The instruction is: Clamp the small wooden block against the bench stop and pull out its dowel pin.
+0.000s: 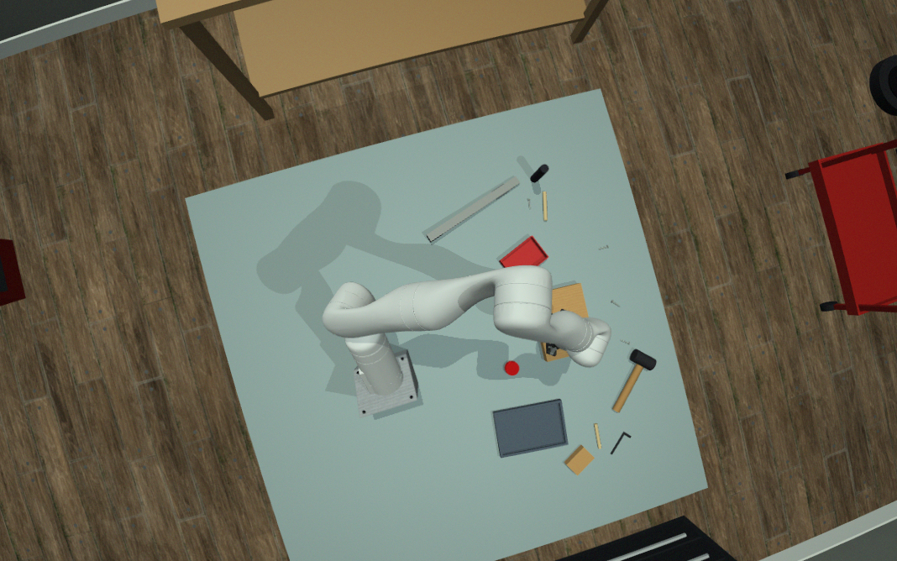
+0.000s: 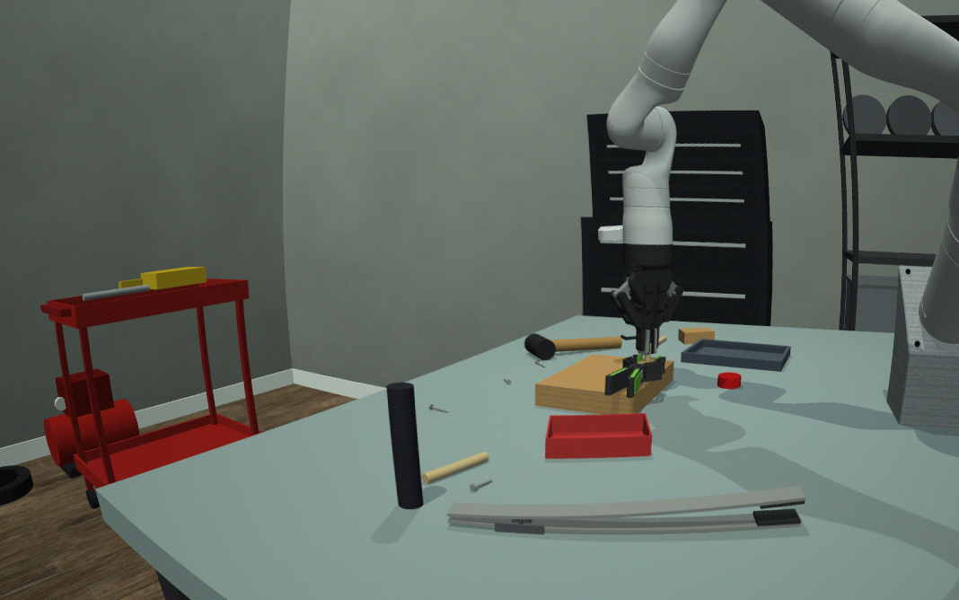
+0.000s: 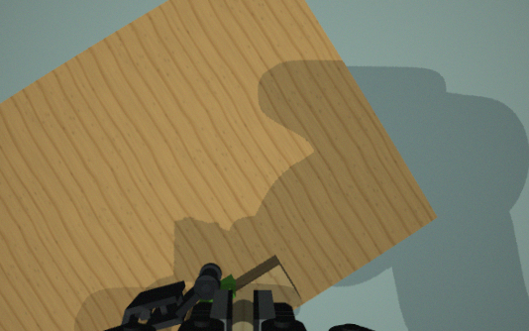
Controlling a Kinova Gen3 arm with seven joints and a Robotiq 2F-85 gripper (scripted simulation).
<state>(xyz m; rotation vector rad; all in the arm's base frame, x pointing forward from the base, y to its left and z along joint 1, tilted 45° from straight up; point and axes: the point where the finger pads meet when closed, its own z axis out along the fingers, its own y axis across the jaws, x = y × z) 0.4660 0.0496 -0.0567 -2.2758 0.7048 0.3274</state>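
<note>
My gripper [image 2: 646, 346] [image 3: 243, 315] points down over the bench board [image 1: 569, 297] [image 2: 566, 392] [image 3: 149, 149], its fingers nearly together on the pale dowel pin [image 3: 243, 325]. The pin's lower part and its hole are hidden, so I cannot tell how deep it sits. The black and green spring clamp [image 1: 552, 348] [image 2: 636, 378] [image 3: 158, 298] is on the board, right beside the fingers. In the wrist view a dark brown strip and a pale wood face show past the fingertips; I cannot tell block from bench stop there. Whether anything loose lies between them is hidden.
A red tray [image 1: 523, 253] [image 2: 597, 445] and a red disc [image 1: 511, 367] [image 2: 729, 380] are near the board. A blue-grey tray [image 1: 529, 427], mallet [image 1: 628, 386], wooden cube [image 1: 579, 459] and spare dowel [image 1: 597, 436] lie farther off. A black cylinder [image 2: 404, 445] stands near a long metal piece [image 2: 622, 510].
</note>
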